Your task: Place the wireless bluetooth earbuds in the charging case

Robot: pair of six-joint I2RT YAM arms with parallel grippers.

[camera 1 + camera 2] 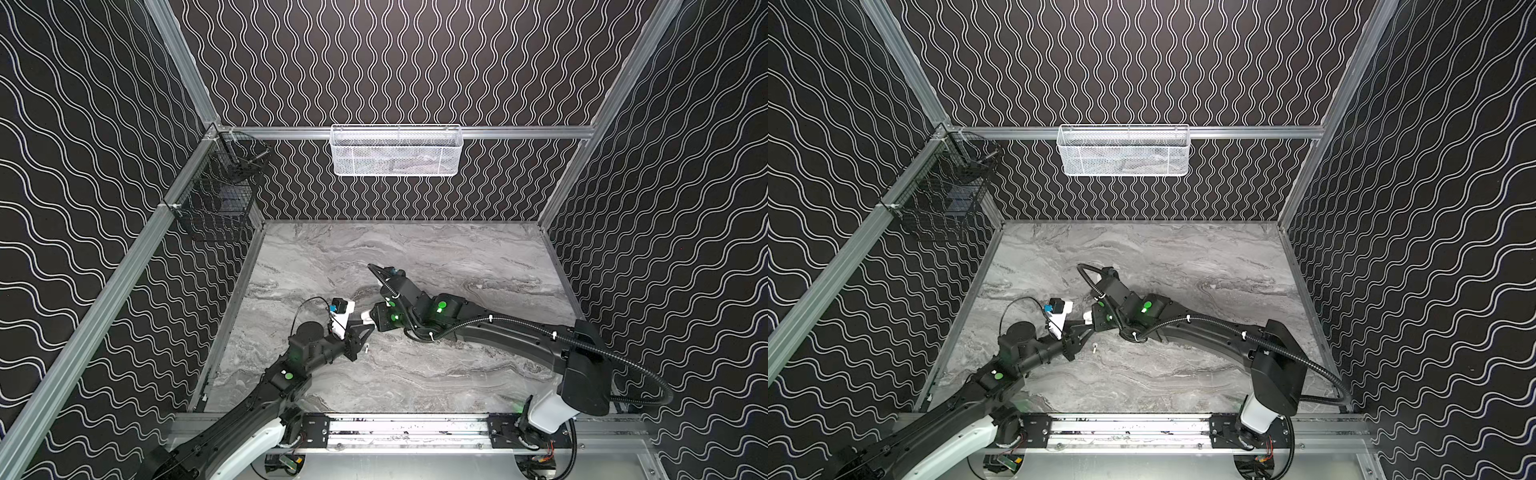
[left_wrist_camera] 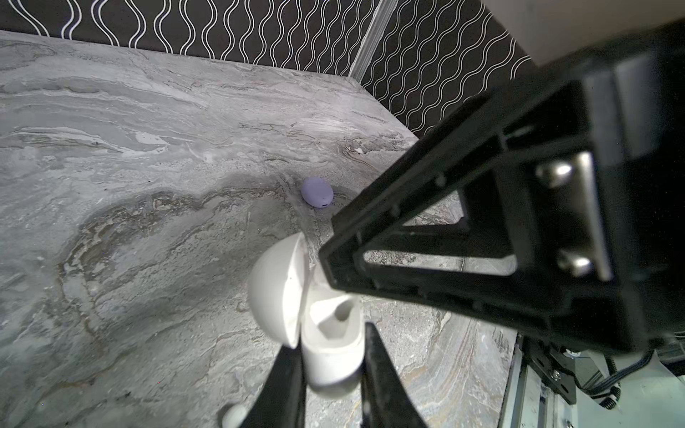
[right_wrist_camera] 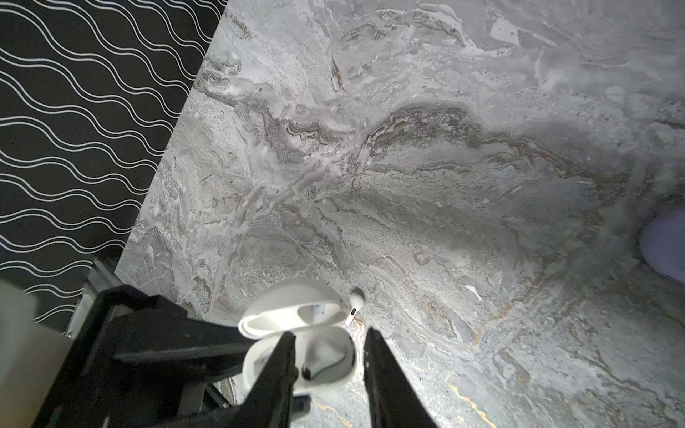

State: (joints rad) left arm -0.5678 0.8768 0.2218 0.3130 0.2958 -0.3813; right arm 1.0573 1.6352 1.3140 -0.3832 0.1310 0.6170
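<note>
My left gripper (image 2: 331, 344) is shut on the base of a white charging case (image 2: 333, 355), which it holds above the table with its lid (image 2: 274, 289) swung open. One socket of the case shows hollow. My right gripper (image 3: 329, 331) hovers right over the open case (image 3: 326, 355), jaws parted, nothing pinched between them. A white earbud (image 3: 355, 302) lies on the marble just beyond the case; in both top views it is a small white speck (image 1: 367, 349) (image 1: 1095, 348) below the two grippers. Other earbuds are out of view.
A shut lilac case (image 2: 317, 192) (image 3: 663, 244) rests on the marble table (image 1: 457, 374), under the right arm. A white mesh basket (image 1: 395, 151) hangs on the back wall. A black wire basket (image 1: 216, 195) hangs at the left rail.
</note>
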